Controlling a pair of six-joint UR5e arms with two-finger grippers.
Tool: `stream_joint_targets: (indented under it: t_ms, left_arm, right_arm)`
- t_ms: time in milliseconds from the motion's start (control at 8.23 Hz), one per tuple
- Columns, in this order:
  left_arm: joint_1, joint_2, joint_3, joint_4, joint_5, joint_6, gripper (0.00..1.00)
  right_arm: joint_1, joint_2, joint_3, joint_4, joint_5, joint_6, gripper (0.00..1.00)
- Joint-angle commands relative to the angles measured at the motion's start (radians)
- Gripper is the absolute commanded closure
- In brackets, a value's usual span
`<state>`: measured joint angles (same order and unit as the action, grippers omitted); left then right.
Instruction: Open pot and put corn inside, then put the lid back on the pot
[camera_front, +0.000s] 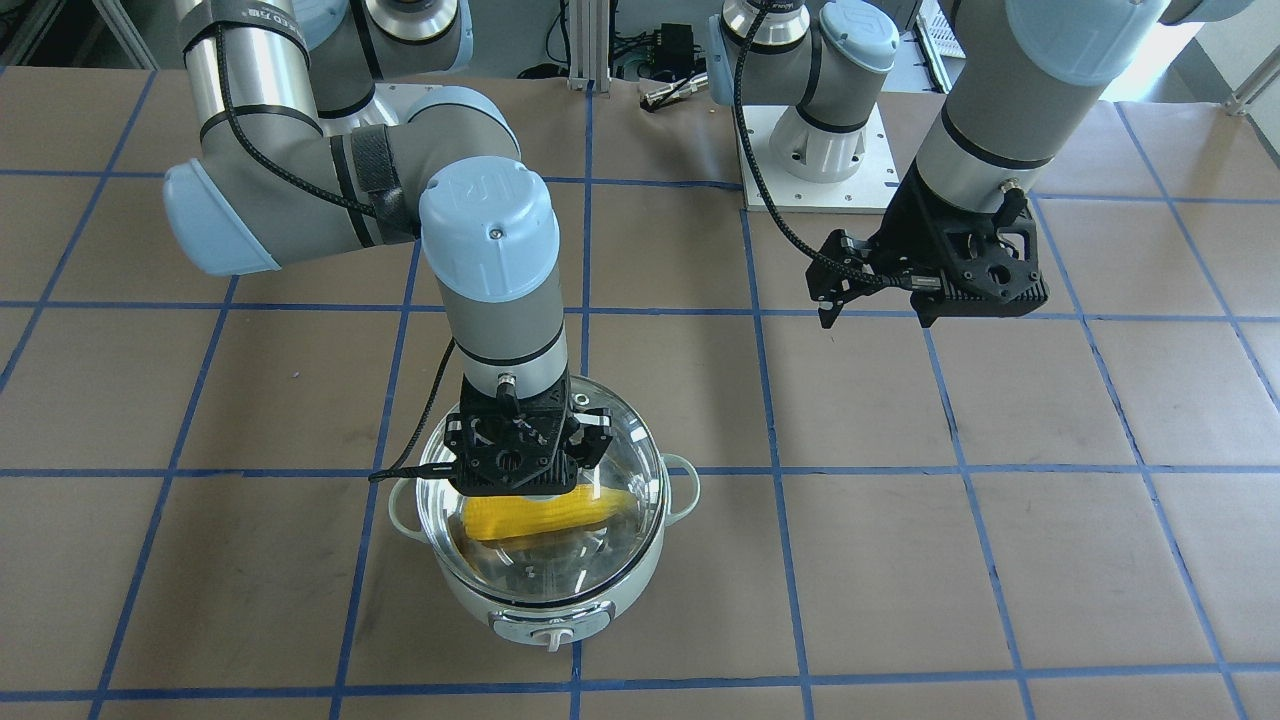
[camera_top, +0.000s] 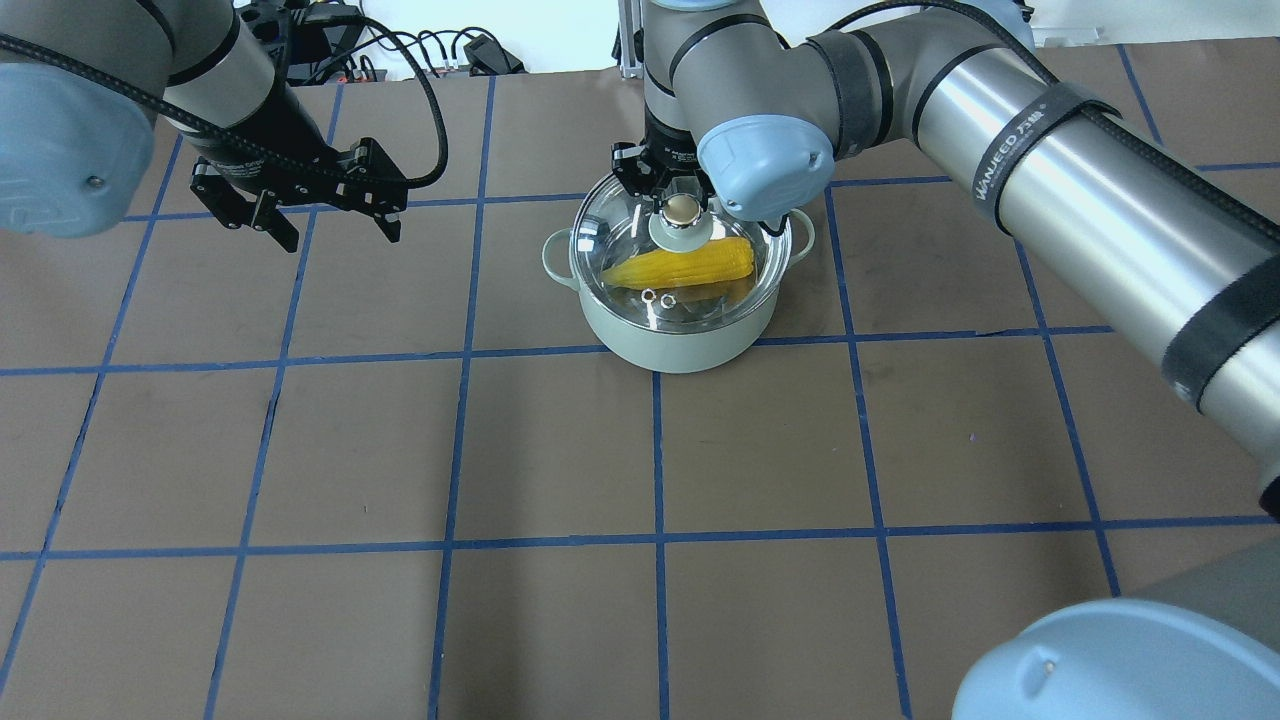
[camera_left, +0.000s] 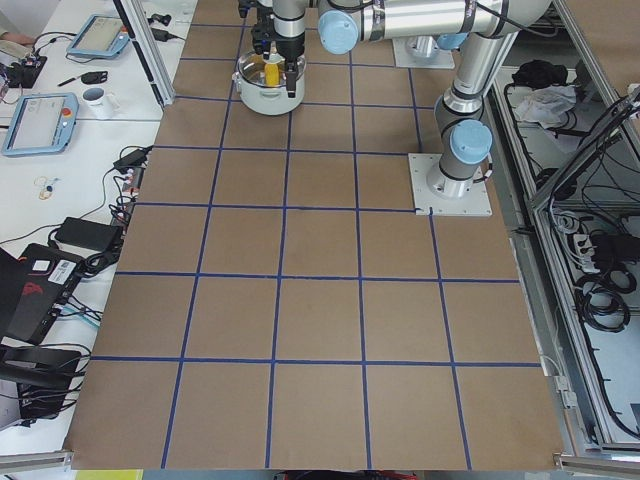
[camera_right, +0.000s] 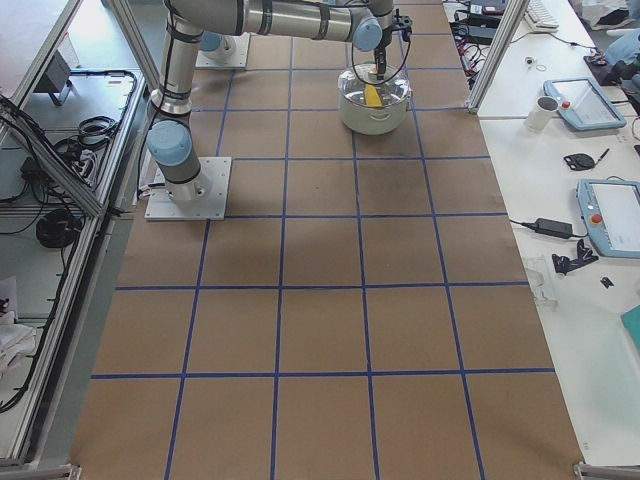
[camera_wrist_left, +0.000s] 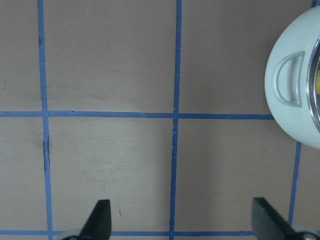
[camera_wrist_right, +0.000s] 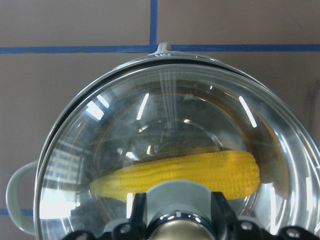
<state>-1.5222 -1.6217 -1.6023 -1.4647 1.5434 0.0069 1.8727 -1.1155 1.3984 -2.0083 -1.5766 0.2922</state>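
The right gripper (camera_wrist_right: 178, 212) is pinched on the knob (camera_wrist_right: 177, 192), one finger at each side, so the lid (camera_wrist_right: 165, 95) lies straight beneath it. The lid covers the pot (camera_top: 680, 345) and looks fully seated, though glare leaves that unsure. Under the glass the corn (camera_wrist_right: 200, 172) lies flat inside, its long axis side to side and its tip toward the robot's left. Letting go likely calls only for a straight lift. Farther off, the left gripper (camera_top: 340, 232) hovers spread and empty, well apart.
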Motion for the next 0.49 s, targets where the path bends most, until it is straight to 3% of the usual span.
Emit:
stream_joint_targets:
  t_ms: [0,365]
  left_arm:
    - [-0.001,0.005,-0.004,0.015,0.003,0.001,0.0]
    - [-0.001,0.0,-0.005,0.017,0.0,-0.001,0.0]
  right_arm:
    - [0.002,-0.01,0.002,-0.003,0.029,-0.016,0.79]
    - [0.002,-0.009,0.007,-0.02,0.029,-0.047,0.84]
